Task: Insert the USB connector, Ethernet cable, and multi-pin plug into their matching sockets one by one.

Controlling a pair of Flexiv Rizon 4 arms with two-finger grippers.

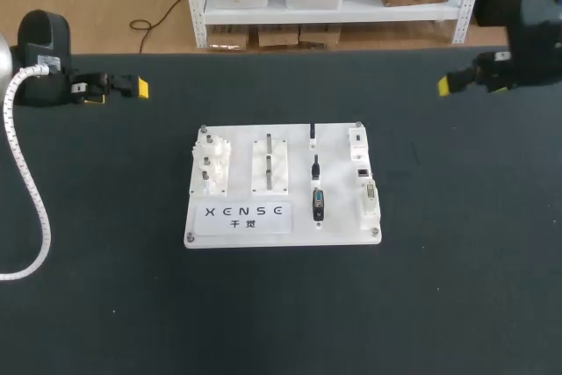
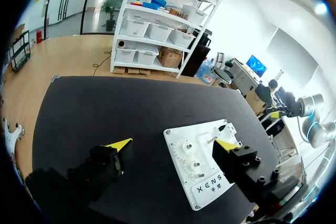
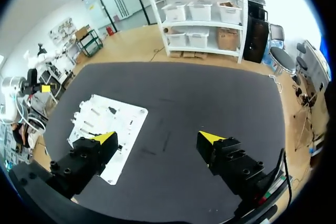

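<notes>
The left hand (image 1: 118, 90) hung above the far left of the surface (image 1: 439, 287), tilted halfway down and pointing inward, its yellow-tipped fingers spread wide with nothing between them. The right hand (image 1: 474, 73) mirrored it over the far right, also wide open and empty. Both were well apart from the white board (image 1: 242, 157) lying mid-surface.

In the left wrist view, the left hand (image 2: 173, 144) faced the board (image 2: 207, 179) from its gear side. In the right wrist view, the right hand (image 3: 157, 137) had the board (image 3: 123, 124) beside one finger.

On the board, three dark plugs lay in a line right of centre. The largest and nearest, the multi-pin plug (image 1: 318, 204), lay just beside a pale socket block (image 1: 370, 197). Which of the two smaller plugs (image 1: 314, 166) was USB and which Ethernet could not be told. White gears (image 1: 211, 167) stood at the board's left end.

A white ribbed hose (image 1: 33, 208) trailed from the left arm. The surface was matte black.
</notes>
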